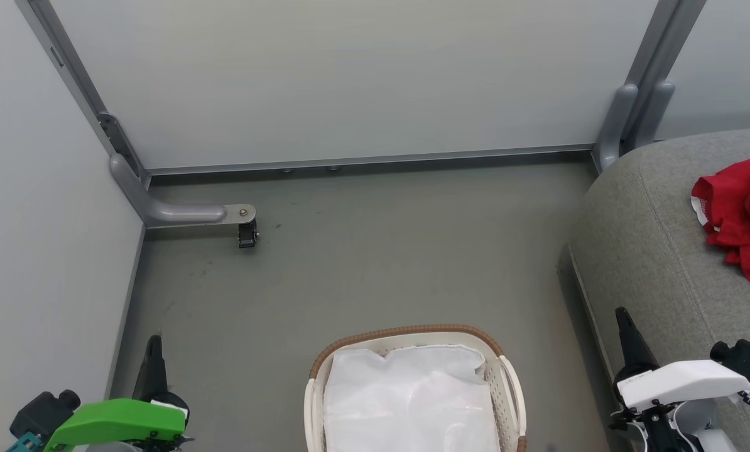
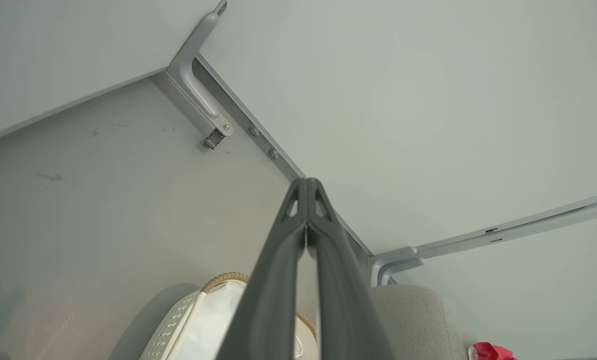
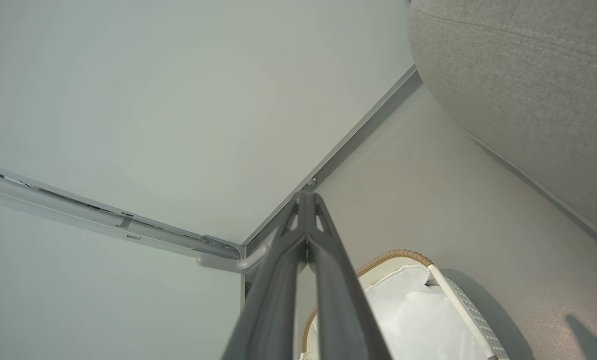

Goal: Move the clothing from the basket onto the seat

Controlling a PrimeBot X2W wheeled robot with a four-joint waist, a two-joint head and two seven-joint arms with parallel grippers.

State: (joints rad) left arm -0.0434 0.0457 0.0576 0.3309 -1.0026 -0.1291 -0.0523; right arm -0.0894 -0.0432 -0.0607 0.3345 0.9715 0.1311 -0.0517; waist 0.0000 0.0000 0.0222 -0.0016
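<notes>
The red clothing (image 1: 740, 216) lies crumpled on the grey seat (image 1: 654, 232) at the right edge of the head view; a red scrap of it (image 2: 488, 351) shows at the bottom right of the left wrist view. On the floor at bottom centre stands the cream basket (image 1: 413, 336) with its brown rim, holding just a white liner (image 1: 409, 398). My left gripper (image 1: 154, 344) is shut and empty at the lower left, well left of the basket. Shut and empty too, my right gripper (image 1: 621, 316) points up beside the seat's front edge. Both wrist views show fingers pressed together (image 2: 307, 186) (image 3: 306, 197).
Pale partition walls close the space behind and to the left. A grey bracket foot with a small black caster (image 1: 247, 233) sticks out onto the floor at the left. Grey posts (image 1: 632, 119) stand at the back right corner beside the seat.
</notes>
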